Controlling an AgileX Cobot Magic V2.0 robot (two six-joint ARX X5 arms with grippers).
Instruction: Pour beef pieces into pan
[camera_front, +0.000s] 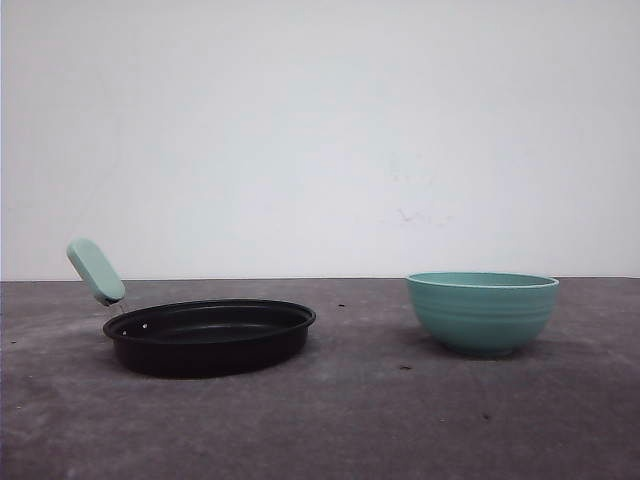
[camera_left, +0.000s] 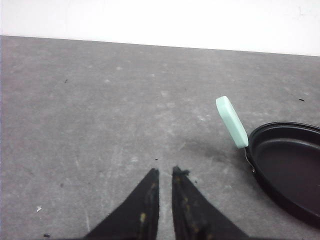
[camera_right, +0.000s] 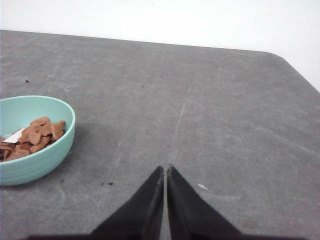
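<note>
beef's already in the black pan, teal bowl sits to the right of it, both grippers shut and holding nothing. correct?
Not quite: the beef pieces are in the teal bowl, as the right wrist view shows, and the black pan looks bare inside. The rest holds: bowl right of pan, left gripper and right gripper shut and holding nothing.

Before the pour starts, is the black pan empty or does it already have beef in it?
Empty. The pan shows a bare black inside in the front and left wrist views; the beef pieces sit in the teal bowl.

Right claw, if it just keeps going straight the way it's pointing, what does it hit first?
Probably nothing but bare table: the right claw points past the teal bowl, which sits off to one side.
</note>
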